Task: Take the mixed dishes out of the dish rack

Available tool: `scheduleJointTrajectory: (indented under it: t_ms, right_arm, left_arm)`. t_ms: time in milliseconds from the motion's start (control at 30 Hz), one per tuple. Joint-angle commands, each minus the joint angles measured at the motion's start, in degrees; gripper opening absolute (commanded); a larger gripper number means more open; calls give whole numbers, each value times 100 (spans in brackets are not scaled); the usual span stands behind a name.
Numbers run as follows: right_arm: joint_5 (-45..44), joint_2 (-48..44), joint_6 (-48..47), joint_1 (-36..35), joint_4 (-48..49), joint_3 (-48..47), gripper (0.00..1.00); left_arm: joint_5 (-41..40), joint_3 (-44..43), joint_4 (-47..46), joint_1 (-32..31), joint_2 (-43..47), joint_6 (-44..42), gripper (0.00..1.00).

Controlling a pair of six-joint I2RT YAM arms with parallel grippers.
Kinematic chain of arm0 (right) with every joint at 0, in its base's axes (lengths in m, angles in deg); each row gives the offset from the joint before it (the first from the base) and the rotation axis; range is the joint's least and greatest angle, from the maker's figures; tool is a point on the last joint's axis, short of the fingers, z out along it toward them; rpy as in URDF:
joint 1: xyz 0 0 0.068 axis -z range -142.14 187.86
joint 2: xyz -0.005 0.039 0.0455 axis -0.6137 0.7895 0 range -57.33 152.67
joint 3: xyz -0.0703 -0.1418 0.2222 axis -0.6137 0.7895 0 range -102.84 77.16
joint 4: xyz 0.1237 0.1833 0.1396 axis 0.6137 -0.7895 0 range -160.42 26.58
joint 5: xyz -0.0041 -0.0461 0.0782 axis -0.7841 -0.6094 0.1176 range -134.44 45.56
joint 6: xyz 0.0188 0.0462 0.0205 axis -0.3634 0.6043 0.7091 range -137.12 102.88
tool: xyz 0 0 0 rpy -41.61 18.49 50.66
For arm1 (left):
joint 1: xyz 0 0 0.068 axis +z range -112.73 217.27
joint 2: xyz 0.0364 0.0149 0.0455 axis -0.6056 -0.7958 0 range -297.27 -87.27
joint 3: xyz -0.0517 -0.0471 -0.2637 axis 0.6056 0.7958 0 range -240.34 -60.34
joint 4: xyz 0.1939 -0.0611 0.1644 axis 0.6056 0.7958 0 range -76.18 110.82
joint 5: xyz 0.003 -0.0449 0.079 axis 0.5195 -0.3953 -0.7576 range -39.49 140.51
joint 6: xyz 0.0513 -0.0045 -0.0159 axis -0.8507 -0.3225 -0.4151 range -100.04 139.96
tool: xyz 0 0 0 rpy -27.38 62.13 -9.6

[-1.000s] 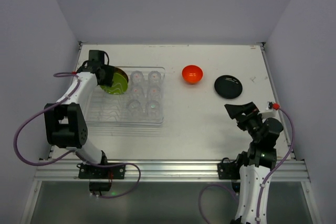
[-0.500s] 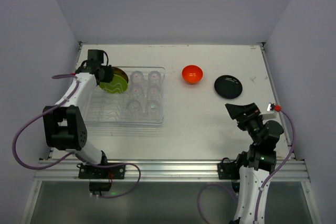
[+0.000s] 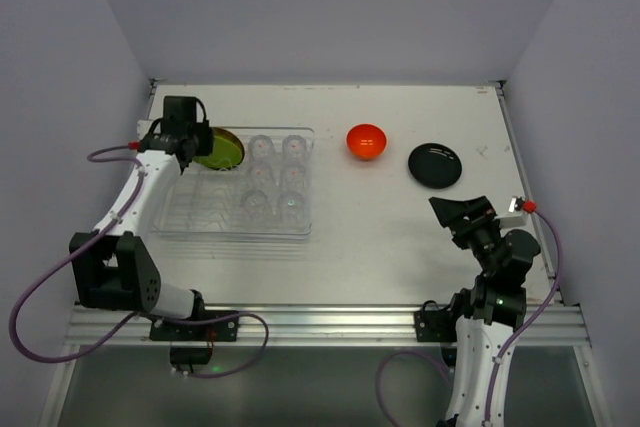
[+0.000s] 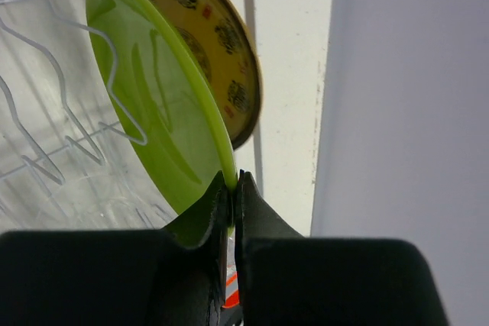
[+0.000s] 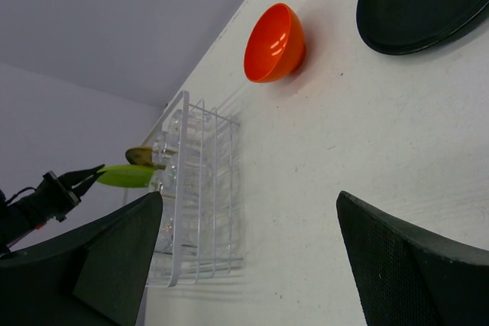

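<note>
The clear dish rack point(image 3: 200, 213) lies on the left of the table. At its back left corner stands a lime-green plate point(image 4: 153, 97), and my left gripper point(image 4: 231, 188) is shut on its upper rim. Right behind it leans a yellow patterned plate point(image 4: 210, 43) with a dark rim. From above, the left gripper point(image 3: 190, 145) sits at the lime-green plate point(image 3: 220, 152). Several clear glasses point(image 3: 278, 175) fill the rack's right half. The orange bowl point(image 3: 366, 141) and the black plate point(image 3: 435, 165) rest on the table outside the rack. My right gripper point(image 3: 452, 209) hangs open over the table, holding nothing.
The right wrist view shows the orange bowl point(image 5: 275, 43), the black plate point(image 5: 420, 1) and the rack point(image 5: 202, 196) on the white table. Grey walls close in the table on the left, back and right. A metal rail runs along the near edge point(image 3: 320, 322).
My left gripper has shut on the lime-green plate's rim, and the left arm's elbow has swung out to the left. The right arm shifted slightly, then held still.
</note>
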Motion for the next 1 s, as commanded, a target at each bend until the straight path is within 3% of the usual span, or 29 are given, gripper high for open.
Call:
scheduleJointTrajectory:
  t_ms: [0,200,300,333,367,433,467,500,567,633,733,800,833,867,967]
  right_arm:
    - [114,1,5,11,30,-272,97]
    - [-184,19,-196,11,-146,-580,97]
    - [-307,80,-389,11,-146,-852,97]
    - [-308,142,-451,11,-155,-966,97]
    - [-264,290,-530,11,-163,-1167,97]
    - [-27,510,-698,11,-155,-1335,98]
    - [43,633,-733,11,-155,-1458,98]
    - [96,930,-759,11,-172,-1511,98]
    - [289,1248,-742,11,-260,-1678,99]
    - [657,1653,-558,11,-164,-1757,99]
    - [1376,2275,-172,-7,249,-1906,99]
    - [1686,2698,-223,-146,14,-2135,99]
    - [1801,3004,-319,-252,-101,-2249,99]
    - [1654,3086,-546,-592,-206,-2476,99]
    - [1214,3288,-1056,-1235,-514,-2820,99]
  left_arm:
    - [-465,15,-41,-132,517,195,0]
    - [-834,68,-32,-632,1552,-130,0]
    - [-1466,200,-242,-1387,2176,-822,0]
    - [-1598,243,-426,-1885,2309,-1173,0]
    - [-1643,296,-750,-2108,2397,-2342,0]
    - [-1687,341,-1113,-2922,2530,-3264,0]
    - [-1670,384,-1296,-3188,2530,-4304,0]
    - [-1452,411,-1524,-3461,2487,-4793,0]
    - [-1389,131,-1404,-4313,2110,-5923,0]
    - [-1773,-325,-1009,-5355,1548,-6553,0]
    - [-1977,-538,-666,-6368,1002,-7546,0]
    - [-2718,-451,-569,-6993,817,-8363,0]
    - [-3072,-363,-551,-7710,764,-8662,0]
    - [-3798,-171,-533,-8039,720,-9152,0]
    - [-4436,154,-489,-9025,588,-9910,0]
